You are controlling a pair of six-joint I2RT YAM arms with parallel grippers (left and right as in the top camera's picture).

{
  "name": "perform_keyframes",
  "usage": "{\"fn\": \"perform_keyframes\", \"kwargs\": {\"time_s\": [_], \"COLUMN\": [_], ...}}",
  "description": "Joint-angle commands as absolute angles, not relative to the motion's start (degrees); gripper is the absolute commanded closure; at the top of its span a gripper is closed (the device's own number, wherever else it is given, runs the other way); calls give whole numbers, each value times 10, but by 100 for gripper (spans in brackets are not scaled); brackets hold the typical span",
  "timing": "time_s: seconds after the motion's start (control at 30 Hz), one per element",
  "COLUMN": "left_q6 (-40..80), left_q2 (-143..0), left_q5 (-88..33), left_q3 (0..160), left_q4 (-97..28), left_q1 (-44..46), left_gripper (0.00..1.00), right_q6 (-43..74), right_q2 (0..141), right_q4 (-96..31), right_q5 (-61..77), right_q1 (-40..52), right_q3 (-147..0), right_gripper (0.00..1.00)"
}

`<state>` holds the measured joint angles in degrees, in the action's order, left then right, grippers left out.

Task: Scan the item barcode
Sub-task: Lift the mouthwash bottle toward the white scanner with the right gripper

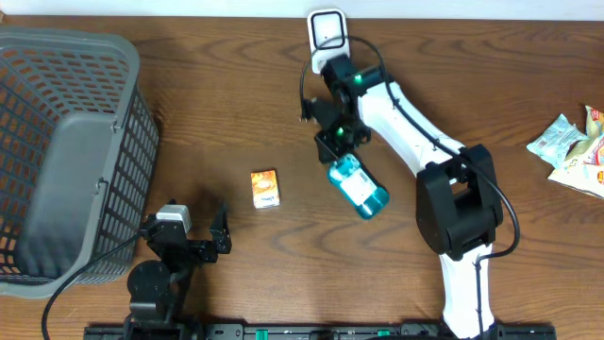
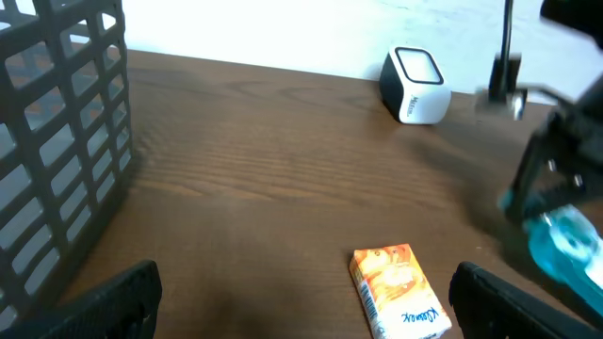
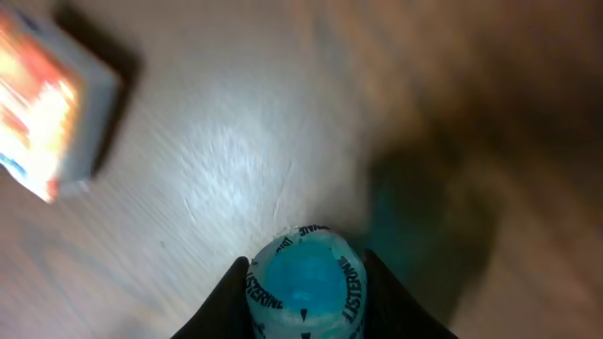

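left tool (image 1: 189, 236) at near edge, spread wide, empty | right tool (image 1: 340, 144) closed on one end of mouthwash bottle (image 1: 360, 188), held tilted above the bench (image 1: 217, 113) | bottle likely rigid, liquid-heavy, slick plastic: end grip may let it swing, body grip steadier | scanner (image 1: 327, 30) at far edge

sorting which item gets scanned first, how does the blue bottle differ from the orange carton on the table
Grip: the translucent blue plastic bottle is clamped in the right end effector; the small orange cardboard carton lies loose on the wooden table.
Shape: the bottle is rounded; the carton is a flat rectangular box.
Size: in the overhead view the bottle looks longer than the carton.
Shared: both carry printed labels.
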<state>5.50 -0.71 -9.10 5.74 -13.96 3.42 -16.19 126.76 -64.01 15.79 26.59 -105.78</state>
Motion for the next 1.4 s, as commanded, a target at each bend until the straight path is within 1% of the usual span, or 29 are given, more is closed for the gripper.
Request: {"fn": "perform_keyframes", "kwargs": {"time_s": [0.0, 0.2, 0.63, 0.9, 1.07, 1.17, 1.37], "left_q6": [45, 45, 45, 45, 45, 45, 45], "left_q2": [-6, -6, -6, -6, -6, -6, -6], "left_q5": [-98, -99, -98, -98, -98, -98, -99], "left_q3": [49, 49, 49, 49, 49, 49, 49], "left_q4": [-158, -158, -158, -158, -158, -158, -158], "left_q1": [33, 33, 33, 33, 33, 33, 33], "left_gripper": [2, 2, 2, 2, 2, 2, 2], "right_q6": [-124, -117, -29, -26, -26, -26, -26], "right_q2": [1263, 1263, 1262, 1251, 1229, 1226, 1225], "right_q4": [-640, -634, -560, -554, -546, -541, -529], "right_q5": [168, 207, 206, 204, 188, 167, 92], "right_q1": [269, 269, 269, 269, 271, 277, 302], "right_q3": [-1109, -1158, -1182, -1207, -1207, -1207, -1207], "right_gripper": [84, 83, 84, 85, 85, 87, 89]}}
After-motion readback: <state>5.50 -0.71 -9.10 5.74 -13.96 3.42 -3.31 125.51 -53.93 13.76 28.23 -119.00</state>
